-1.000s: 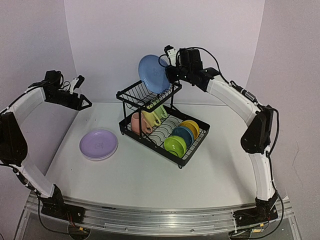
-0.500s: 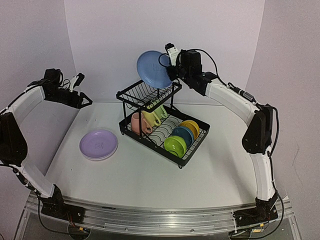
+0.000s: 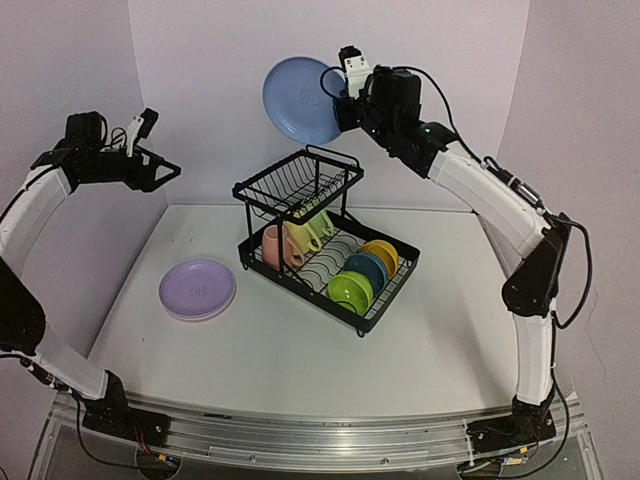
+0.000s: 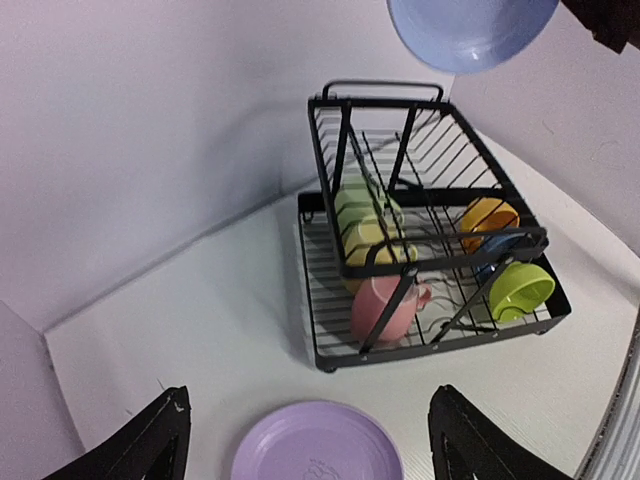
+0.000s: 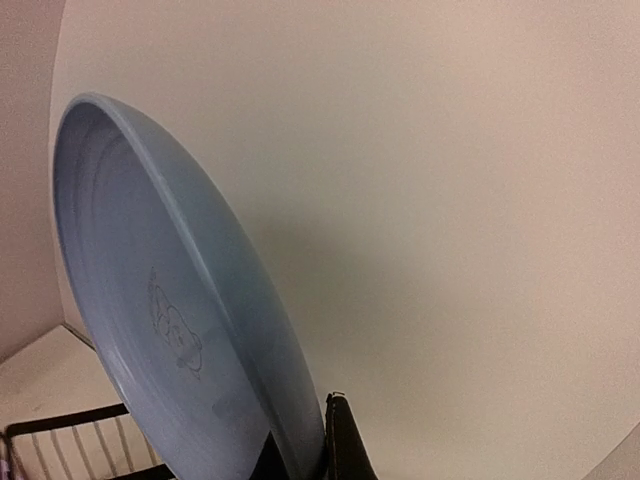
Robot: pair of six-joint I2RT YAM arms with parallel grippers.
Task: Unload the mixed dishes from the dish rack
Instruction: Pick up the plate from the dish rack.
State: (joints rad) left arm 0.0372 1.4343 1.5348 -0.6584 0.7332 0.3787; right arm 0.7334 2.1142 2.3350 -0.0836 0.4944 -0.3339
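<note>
My right gripper [image 3: 345,103] is shut on the rim of the blue plate [image 3: 300,100] and holds it high above the black dish rack [image 3: 300,181]; in the right wrist view the plate [image 5: 170,320] fills the left side, pinched between my fingers [image 5: 345,450]. The rack's upper basket [image 4: 420,175] is bare. Its lower tray holds pink [image 3: 274,247], yellow [image 3: 301,238] and pale-green mugs and green [image 3: 350,291], blue [image 3: 367,270] and yellow [image 3: 381,254] bowls. The lilac plate [image 3: 197,288] lies flat on the table, left of the rack. My left gripper [image 3: 160,170] is open, high at the far left.
White walls close in the back and both sides. The white tabletop [image 3: 300,350] stretches from the rack toward the near edge. In the left wrist view the lilac plate [image 4: 318,445] lies between my open fingers, far below.
My right gripper has lifted the blue plate up and out of the upper basket, clear above the rack. My left arm has risen a little at the far left.
</note>
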